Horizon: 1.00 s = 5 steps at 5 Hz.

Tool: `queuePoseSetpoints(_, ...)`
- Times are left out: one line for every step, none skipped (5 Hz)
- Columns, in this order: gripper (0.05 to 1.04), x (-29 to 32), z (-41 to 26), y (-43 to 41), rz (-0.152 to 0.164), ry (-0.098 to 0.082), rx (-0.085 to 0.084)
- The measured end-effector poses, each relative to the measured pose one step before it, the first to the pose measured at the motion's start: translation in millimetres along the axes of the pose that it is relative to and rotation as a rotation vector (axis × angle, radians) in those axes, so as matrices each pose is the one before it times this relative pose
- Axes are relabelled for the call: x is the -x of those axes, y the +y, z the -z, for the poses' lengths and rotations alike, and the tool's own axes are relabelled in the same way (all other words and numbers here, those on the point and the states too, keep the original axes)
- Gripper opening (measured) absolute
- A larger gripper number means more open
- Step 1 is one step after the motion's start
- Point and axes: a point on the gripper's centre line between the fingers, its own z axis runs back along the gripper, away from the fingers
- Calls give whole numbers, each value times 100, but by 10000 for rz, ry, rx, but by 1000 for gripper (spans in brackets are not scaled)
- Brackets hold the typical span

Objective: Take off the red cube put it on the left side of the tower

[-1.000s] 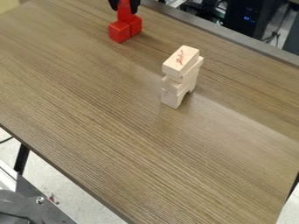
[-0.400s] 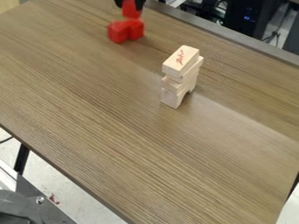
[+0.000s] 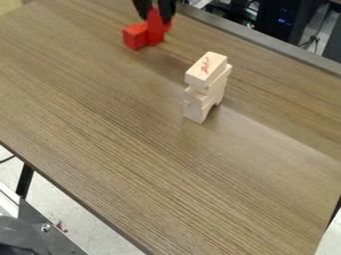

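Jaws of the gripper [image 3: 156,18] are closed around one red block [image 3: 155,32], near a red cube [image 3: 135,37]; the wooden tower [image 3: 206,85] stands well apart.

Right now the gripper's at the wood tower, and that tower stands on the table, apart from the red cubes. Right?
One miss: the camera view shows the gripper at the red cubes, not at the wood tower. The tower does stand on the table, apart from the red cubes.
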Motion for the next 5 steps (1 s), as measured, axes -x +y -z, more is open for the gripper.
queuePoseSetpoints(551, 863, 1183, -1081, 744, 196, -196)
queuePoseSetpoints(551, 570, 1247, -1484, 568, -13, -155)
queuePoseSetpoints(551, 210, 578, -1084, 220, -32, 45)
queuePoseSetpoints(551, 105, 163, -70, 87, -30, -4)
queuePoseSetpoints(605, -105, 55, 64, 40, -68, -38)
